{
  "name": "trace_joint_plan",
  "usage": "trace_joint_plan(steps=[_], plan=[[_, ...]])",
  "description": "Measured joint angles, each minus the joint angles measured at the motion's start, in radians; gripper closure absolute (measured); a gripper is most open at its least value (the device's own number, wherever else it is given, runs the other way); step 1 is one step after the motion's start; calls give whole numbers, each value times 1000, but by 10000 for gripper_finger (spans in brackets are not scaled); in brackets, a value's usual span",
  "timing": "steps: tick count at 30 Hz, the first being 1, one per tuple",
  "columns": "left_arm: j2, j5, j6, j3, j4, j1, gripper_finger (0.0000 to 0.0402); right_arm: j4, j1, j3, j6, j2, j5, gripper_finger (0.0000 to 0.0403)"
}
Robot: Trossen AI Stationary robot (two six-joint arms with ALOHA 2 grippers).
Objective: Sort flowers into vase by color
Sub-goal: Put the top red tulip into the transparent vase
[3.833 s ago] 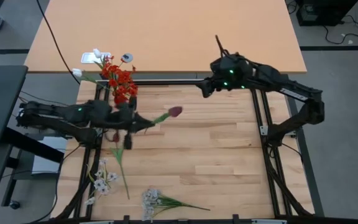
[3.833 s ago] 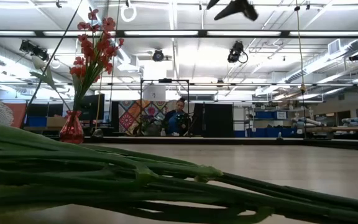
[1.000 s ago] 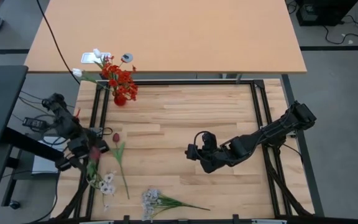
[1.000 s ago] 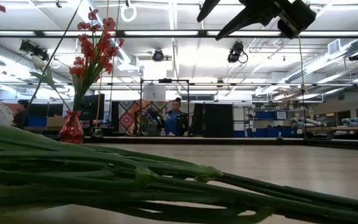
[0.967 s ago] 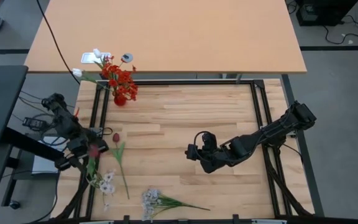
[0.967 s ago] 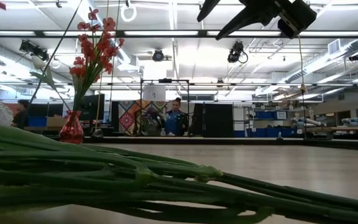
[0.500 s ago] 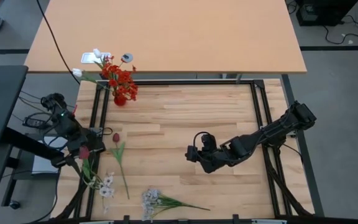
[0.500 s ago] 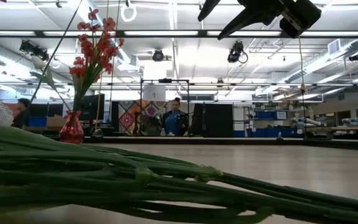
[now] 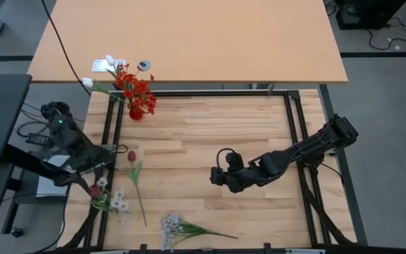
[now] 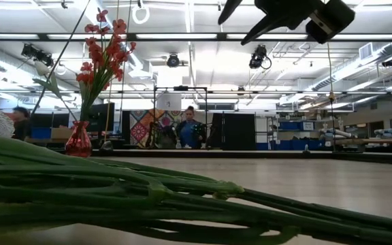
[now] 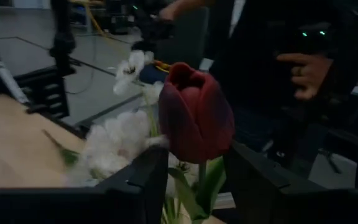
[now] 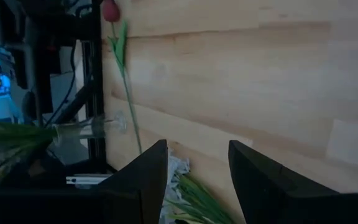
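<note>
Over at the table's nine o'clock edge, the left gripper (image 9: 92, 185) is parted around a dark maroon tulip (image 11: 194, 112); the left wrist view shows its stalk rising between the two dark fingers (image 11: 138, 186), the bud standing just above them. Small white blooms (image 11: 114, 140) sit right behind the bud there, and in the high view they show as a white cluster (image 9: 113, 200) with green stalks touching the gripper's tip, at about eight o'clock on the wood.

Just beside it, toward the centre, a second maroon tulip (image 9: 131, 156) lies flat on the table (image 9: 210, 137), its thin stalk running down toward six o'clock. A bunch of pale blooms (image 9: 171, 226) with green stems lies near the six o'clock edge. At eleven o'clock the red vase (image 9: 136, 113) stands upright holding the red blossom clusters (image 9: 134, 88); the low view shows the same vase (image 10: 78, 141) with its red stems leaning.

The right gripper (image 9: 218, 176) hovers low over the wood at about five o'clock from the centre, its fingers (image 12: 142, 180) parted and holding nothing, pointing toward nine o'clock.
</note>
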Motion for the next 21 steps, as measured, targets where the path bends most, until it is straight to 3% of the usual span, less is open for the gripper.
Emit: trace_joint_plan(steps=[6,12,16,21], plan=[[-2,-97,-9,130,-176,0,242,41,-35,0,-140,0,1,225],[2,-122,-145,149,-212,0,242,141,-102,1,-309,32,-19,225],[62,-64,-214,145,-248,0,242,234,-154,1,-426,88,-141,225],[192,-10,-157,205,-223,0,242,283,-212,1,-504,154,-322,225]])
